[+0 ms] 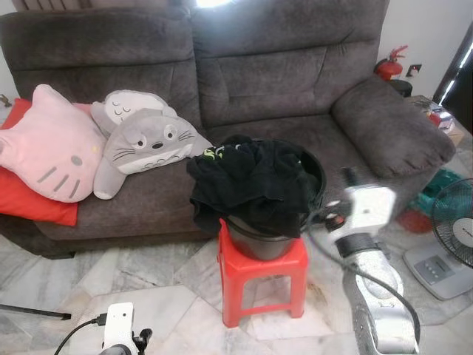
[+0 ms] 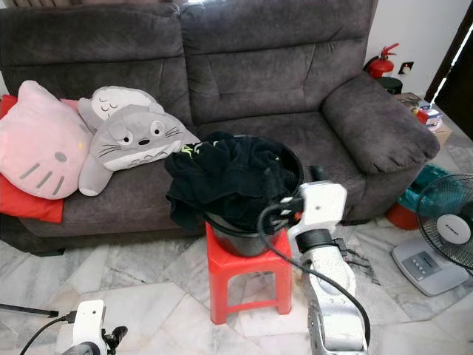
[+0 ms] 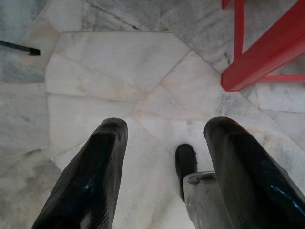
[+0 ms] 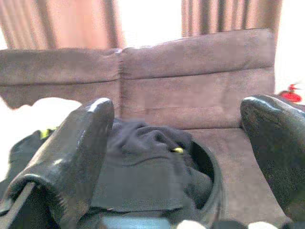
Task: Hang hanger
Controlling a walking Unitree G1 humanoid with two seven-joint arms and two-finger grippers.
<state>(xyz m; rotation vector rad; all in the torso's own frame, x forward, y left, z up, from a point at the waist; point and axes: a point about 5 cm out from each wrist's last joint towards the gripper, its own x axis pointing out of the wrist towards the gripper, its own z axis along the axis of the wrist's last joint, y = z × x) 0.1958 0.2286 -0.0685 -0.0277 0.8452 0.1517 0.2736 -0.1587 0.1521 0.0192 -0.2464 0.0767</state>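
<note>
A black bucket point(image 1: 316, 176) stuffed with black clothes point(image 1: 247, 181) stands on a red plastic stool point(image 1: 262, 277) in front of the sofa. My right arm point(image 1: 366, 244) is raised beside the bucket's right rim. In the right wrist view my right gripper point(image 4: 176, 157) is open and empty, its fingers point(image 4: 71, 162) spread wide just short of the clothes. My left gripper point(image 3: 162, 162) hangs low over the marble floor, left of the stool, open with nothing in it. I cannot make out a hanger among the clothes.
A grey sofa point(image 1: 281, 81) fills the back, with a pink cat cushion point(image 1: 48, 148) and grey plush point(image 1: 148, 140) on its left. A floor fan point(image 1: 452, 237) stands at the right. A thin black rod point(image 1: 33, 312) lies on the floor at left.
</note>
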